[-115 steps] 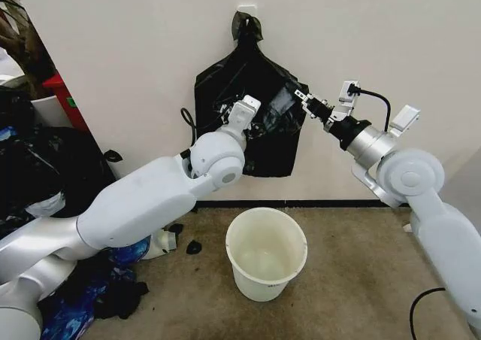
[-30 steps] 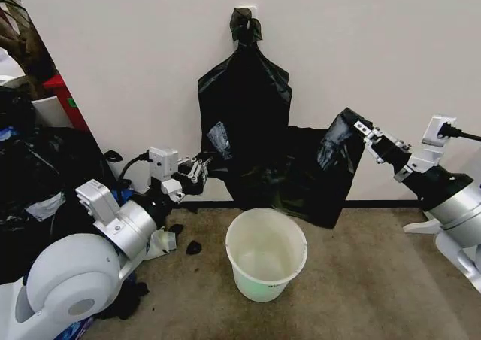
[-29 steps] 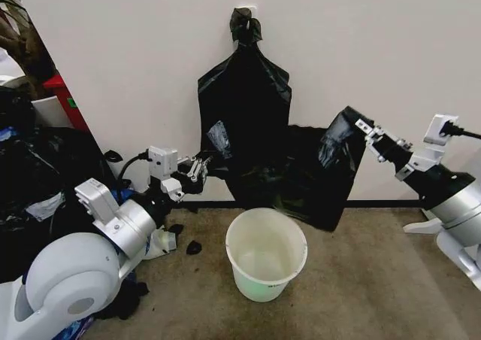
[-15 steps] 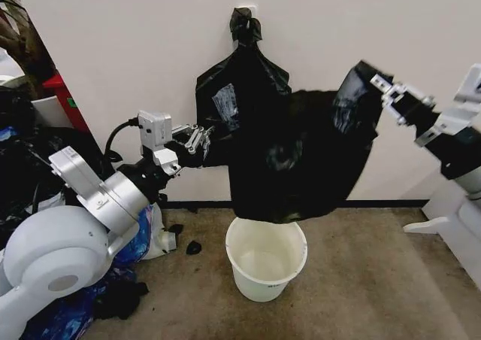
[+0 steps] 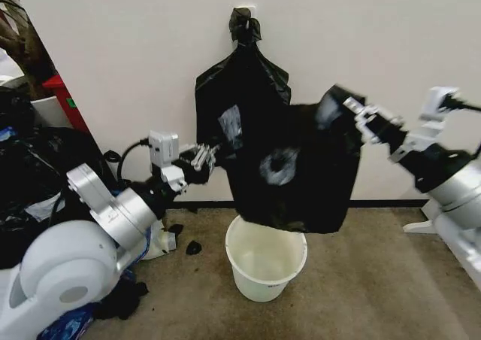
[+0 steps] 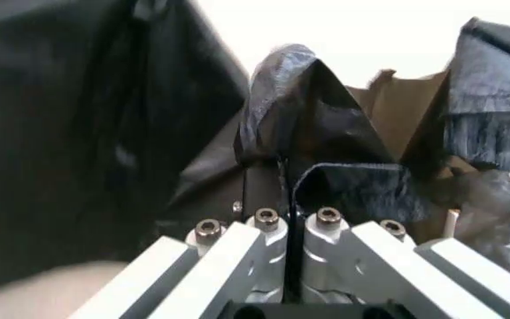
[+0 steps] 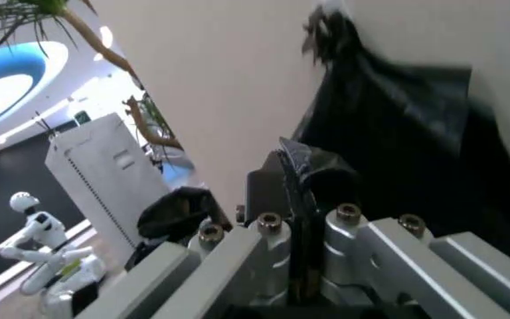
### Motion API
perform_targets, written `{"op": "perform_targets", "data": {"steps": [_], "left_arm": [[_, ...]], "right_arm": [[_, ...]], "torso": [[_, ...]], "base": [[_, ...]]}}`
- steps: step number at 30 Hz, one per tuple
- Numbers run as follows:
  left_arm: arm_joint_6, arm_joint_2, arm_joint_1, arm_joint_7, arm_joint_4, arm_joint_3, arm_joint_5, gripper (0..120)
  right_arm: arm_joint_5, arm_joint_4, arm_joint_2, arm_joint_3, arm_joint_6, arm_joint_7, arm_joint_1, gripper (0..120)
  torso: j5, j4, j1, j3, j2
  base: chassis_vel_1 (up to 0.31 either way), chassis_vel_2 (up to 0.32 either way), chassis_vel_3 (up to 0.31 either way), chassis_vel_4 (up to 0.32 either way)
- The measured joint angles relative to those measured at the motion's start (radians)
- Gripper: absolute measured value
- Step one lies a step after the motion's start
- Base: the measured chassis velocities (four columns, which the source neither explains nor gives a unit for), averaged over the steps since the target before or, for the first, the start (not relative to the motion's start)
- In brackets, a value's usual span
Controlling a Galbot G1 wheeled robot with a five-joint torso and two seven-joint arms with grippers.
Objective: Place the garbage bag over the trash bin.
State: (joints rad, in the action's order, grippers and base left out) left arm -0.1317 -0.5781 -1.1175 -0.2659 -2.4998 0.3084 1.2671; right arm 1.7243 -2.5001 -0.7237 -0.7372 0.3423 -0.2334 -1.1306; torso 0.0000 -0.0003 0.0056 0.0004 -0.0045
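Two grippers — the left gripper (image 5: 204, 155) and the right gripper (image 5: 353, 111) — and one garbage bag (image 5: 293, 171) between them. One white trash bin (image 5: 266, 259) stands on the floor. One flat black bag (image 5: 239, 84) with a knotted top hangs on the wall. One heap of black bags (image 5: 37, 167) lies at the left — and one red box (image 5: 62, 92) behind it.
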Motion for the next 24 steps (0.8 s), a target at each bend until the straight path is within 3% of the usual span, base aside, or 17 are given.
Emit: {"op": "perform_targets", "data": {"steps": [7, 14, 24], "left_arm": [[-0.004, -0.088, -0.127, -0.005, 0.0, -0.032, -0.058, 0], [-0.005, -0.161, -0.149, -0.011, 0.064, -0.056, -0.128, 0], [0.019, -0.251, -0.192, -0.03, 0.167, -0.017, -0.242, 0]], "right_arm": [[-0.06, 0.001, -0.082, 0.024, 0.041, 0.028, -0.147, 0], [-0.108, 0.001, -0.182, 0.056, 0.077, 0.055, -0.254, 0], [-0.114, 0.001, -0.226, 0.091, 0.073, 0.049, -0.233, 0]], "torso": [[0.0002, -0.0003, 0.0, 0.0, 0.0], [0.0002, -0.0006, 0.0, 0.0, 0.0], [0.0, -0.0002, 0.0, 0.0, 0.0]], "base": [[0.0, 0.0, 0.0, 0.0], [0.0, 0.0, 0.0, 0.0], [0.0, 0.0, 0.0, 0.0]]}}
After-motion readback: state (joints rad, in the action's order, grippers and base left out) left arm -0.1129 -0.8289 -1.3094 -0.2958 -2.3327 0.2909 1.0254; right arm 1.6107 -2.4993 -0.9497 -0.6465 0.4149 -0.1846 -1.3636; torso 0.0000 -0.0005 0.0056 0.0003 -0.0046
